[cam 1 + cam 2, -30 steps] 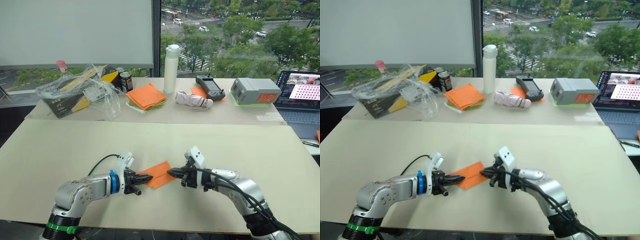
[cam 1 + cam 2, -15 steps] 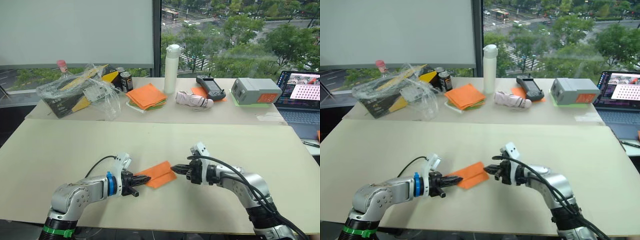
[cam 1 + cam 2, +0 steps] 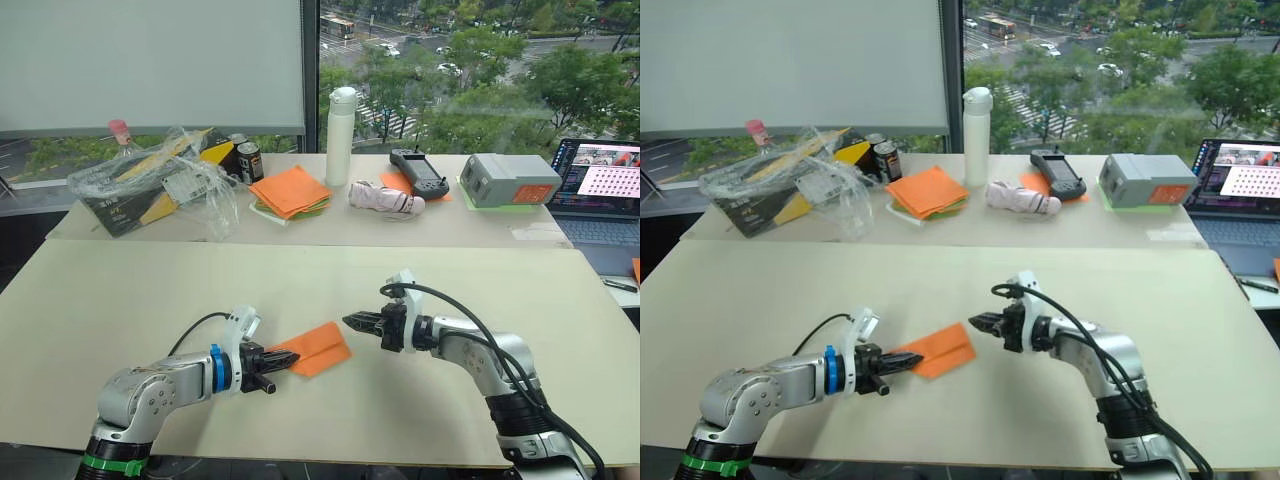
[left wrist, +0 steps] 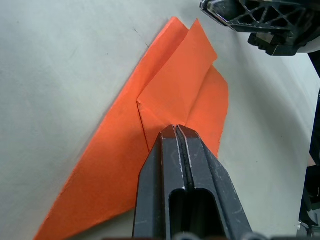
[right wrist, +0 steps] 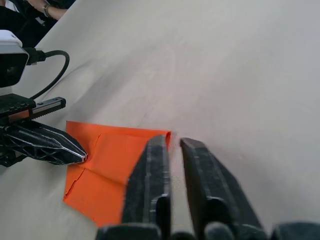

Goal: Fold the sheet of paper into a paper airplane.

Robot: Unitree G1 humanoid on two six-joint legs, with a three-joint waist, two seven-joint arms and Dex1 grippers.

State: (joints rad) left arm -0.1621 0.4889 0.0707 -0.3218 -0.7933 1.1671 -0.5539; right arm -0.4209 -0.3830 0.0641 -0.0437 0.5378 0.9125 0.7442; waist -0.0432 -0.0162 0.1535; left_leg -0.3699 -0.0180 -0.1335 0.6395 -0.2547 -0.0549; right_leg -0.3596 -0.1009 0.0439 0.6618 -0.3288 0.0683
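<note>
On the far table we can read no brand or label. From left to right we see a clear plastic bag (image 3: pixel 160 180) over a black and yellow box, two dark cans (image 3: pixel 248 160) whose printing is too small to read, a stack of orange and green sheets (image 3: pixel 291 192), a white bottle (image 3: pixel 340 136), a rolled white and pink cloth (image 3: pixel 385 199), a black handheld controller (image 3: pixel 418 173), a grey box (image 3: pixel 510 180) with an orange sticker whose text we cannot read, and an open laptop (image 3: pixel 600 190) showing a grid of small dots.

On the near table (image 3: pixel 120 300) our left arm lies low, its forearm almost flat and pointing to the right. The left gripper (image 3: pixel 284 361) has its two black fingers pressed together on the left part of the folded orange sheet of paper (image 3: pixel 318 347). In the left wrist view the closed tips (image 4: pixel 176 131) sit on the paper where several creases meet, with a folded flap rising beyond them.

The sheet of paper rests on the near table between the two grippers, as a layered shape with a pointed corner toward the right.

Our right arm bends at the elbow and reaches to the left, with a black cable looping over the wrist. The right gripper (image 3: pixel 350 321) stays just beside the right corner of the paper, apart from it. Its fingers (image 5: pixel 150 175) stand slightly apart with a narrow gap and hold nothing.
</note>
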